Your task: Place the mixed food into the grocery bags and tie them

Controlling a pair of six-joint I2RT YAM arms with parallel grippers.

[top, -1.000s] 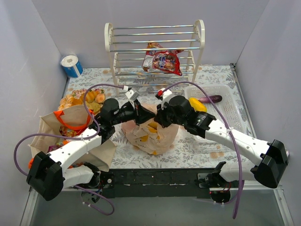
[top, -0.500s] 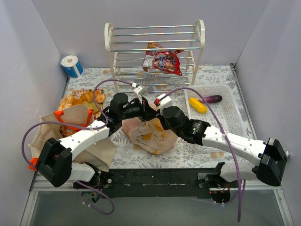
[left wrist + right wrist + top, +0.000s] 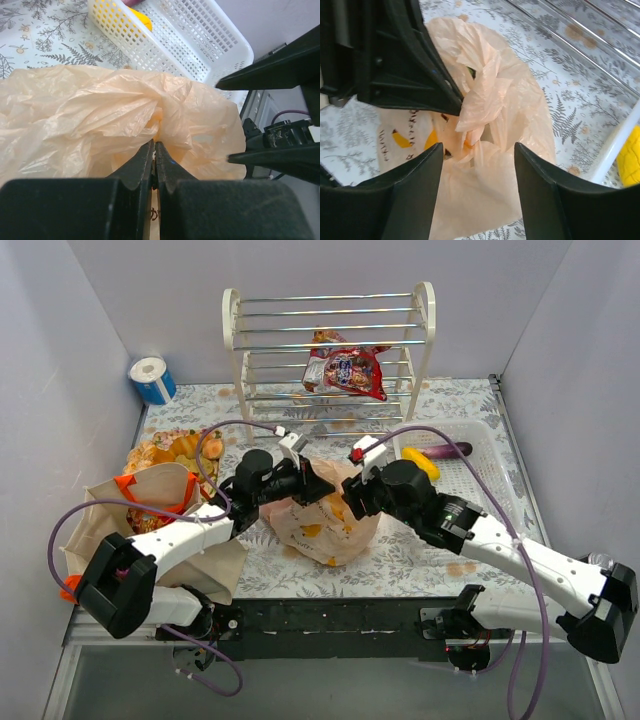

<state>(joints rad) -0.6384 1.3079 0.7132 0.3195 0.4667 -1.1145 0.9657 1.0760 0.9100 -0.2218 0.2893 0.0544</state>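
Your right gripper (image 3: 477, 160) has just let go; its jaws now stand wide above the plastic bag (image 3: 325, 530) at centre frame. Your left gripper (image 3: 154, 150) keeps pinching the bag's twisted top. The knot looks unfinished, so regrasp.

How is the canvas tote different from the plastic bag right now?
The canvas tote is beige cloth with orange handles; the plastic bag is thin, see-through peach film. The tote sits at the table's left edge, untouched, mouth open; the plastic bag lies in the middle, its gathered top pinched by the left gripper, with the right gripper open close by. Both hold food.
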